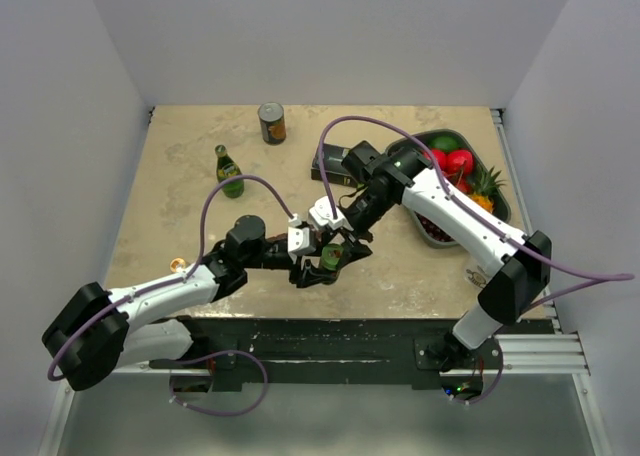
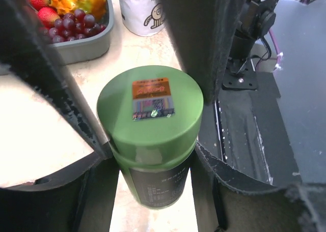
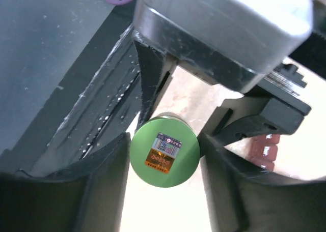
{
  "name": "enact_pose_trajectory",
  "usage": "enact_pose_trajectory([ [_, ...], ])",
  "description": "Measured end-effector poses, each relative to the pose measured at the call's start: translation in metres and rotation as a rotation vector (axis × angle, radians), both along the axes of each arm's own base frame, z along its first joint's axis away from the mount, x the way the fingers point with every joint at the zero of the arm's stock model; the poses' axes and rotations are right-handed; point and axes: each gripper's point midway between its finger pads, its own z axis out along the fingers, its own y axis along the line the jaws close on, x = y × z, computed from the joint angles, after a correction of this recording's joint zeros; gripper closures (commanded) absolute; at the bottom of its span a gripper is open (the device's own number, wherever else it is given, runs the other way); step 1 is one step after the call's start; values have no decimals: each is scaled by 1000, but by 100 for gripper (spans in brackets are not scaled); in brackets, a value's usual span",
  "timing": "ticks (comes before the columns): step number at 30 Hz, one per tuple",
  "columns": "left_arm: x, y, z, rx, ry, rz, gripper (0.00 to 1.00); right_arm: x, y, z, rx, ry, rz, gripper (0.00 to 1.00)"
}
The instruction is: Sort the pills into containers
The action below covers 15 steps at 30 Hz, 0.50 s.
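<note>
A pill bottle with a green lid [image 1: 333,254] and a dark label is held in the air near the table's front edge. My left gripper [image 1: 318,268] is shut on the bottle's body [image 2: 153,186], low down. My right gripper [image 1: 342,242] comes from above with its jaws against both sides of the green lid [image 3: 164,151]. The lid carries an orange sticker [image 2: 151,97]. The maroon strip of containers [image 3: 266,149] lies behind the bottle, mostly hidden under my right arm [image 1: 432,232]. No loose pills show.
A dark tray of fruit [image 1: 440,134] stands at the back right, also in the left wrist view [image 2: 86,44]. A black box [image 1: 335,171], a can [image 1: 272,122] and a green glass bottle [image 1: 229,171] stand behind. A white cup [image 2: 142,8] stands beyond the bottle.
</note>
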Motion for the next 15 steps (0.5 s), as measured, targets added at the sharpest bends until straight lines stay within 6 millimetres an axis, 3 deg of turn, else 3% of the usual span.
enact_pose_trajectory([
  [3, -2, 1, -3, 11, 1, -10, 100, 0, -1, 1, -2, -8, 0, 5],
  [6, -3, 2, -7, 26, 15, -8, 100, 5, -1, 10, 14, -38, -48, 1],
  [12, 9, 3, -8, 32, 15, 66, 100, 20, -3, 61, 127, -83, -243, 1],
  [15, 16, 5, -4, 19, 28, 123, 100, 26, -10, 72, 167, -51, -352, 1],
])
